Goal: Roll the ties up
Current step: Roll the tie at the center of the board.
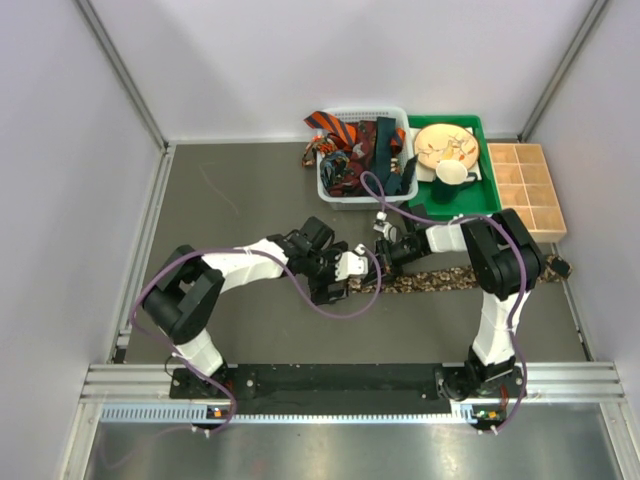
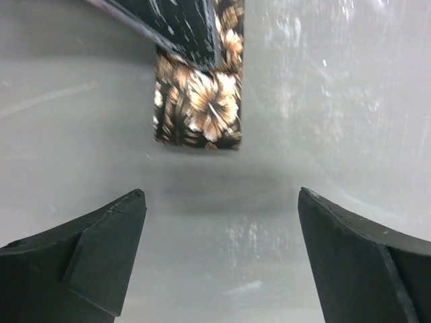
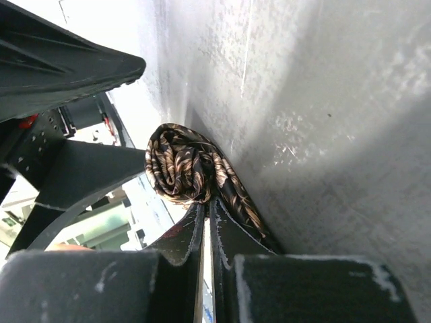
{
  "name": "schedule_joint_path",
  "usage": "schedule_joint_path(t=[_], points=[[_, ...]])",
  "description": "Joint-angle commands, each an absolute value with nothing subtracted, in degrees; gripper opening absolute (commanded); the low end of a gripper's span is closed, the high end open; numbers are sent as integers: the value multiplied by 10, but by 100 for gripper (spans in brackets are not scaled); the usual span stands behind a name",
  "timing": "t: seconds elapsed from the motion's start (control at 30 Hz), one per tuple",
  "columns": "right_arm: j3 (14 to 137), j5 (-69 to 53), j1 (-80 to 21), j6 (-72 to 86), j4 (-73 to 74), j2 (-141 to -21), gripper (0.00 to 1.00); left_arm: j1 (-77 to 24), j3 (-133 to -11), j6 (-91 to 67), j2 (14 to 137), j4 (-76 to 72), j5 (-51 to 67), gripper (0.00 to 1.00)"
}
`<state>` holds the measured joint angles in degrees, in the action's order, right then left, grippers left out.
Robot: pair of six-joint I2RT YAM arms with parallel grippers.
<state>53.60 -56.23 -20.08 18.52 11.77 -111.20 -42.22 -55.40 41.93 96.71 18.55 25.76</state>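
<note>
A brown-black speckled tie [image 1: 440, 280] lies flat across the table, running right from between the two grippers. Its left end [image 3: 183, 171] is curled into a small roll that sits right at my right gripper's [image 3: 207, 202] fingertips, which are shut and pinch the fabric. The same end [image 2: 199, 111] shows in the left wrist view, partly under a dark right finger [image 2: 175, 27]. My left gripper [image 2: 221, 195] hangs open just short of that end, with nothing between its fingers. In the top view my left gripper [image 1: 350, 272] and right gripper [image 1: 384, 248] are close together. More ties [image 1: 345, 140] are heaped in the basket.
A white mesh basket [image 1: 330, 190] stands at the back centre, with one orange-black tie hanging over its left rim. To its right is a green tray [image 1: 480, 190] with a plate and a cup, then a wooden compartment box [image 1: 525, 190]. White walls enclose the table.
</note>
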Motion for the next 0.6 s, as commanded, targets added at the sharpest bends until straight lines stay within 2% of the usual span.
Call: schedule_joint_path(t=[0.0,0.23,0.37,0.57], points=[[553,-499,-203,149,160,-1107,0,-426,-555,429,962,110,283,99],[556,-513,-204,149,163,-1104,0,-461,-612,424,1041,86,267,99],[560,-526,-204,146,169,-1097,0,-475,-649,411,1079,108,256,94],[569,-537,-205,139,178,-1092,0,-487,-681,404,1111,146,247,75]])
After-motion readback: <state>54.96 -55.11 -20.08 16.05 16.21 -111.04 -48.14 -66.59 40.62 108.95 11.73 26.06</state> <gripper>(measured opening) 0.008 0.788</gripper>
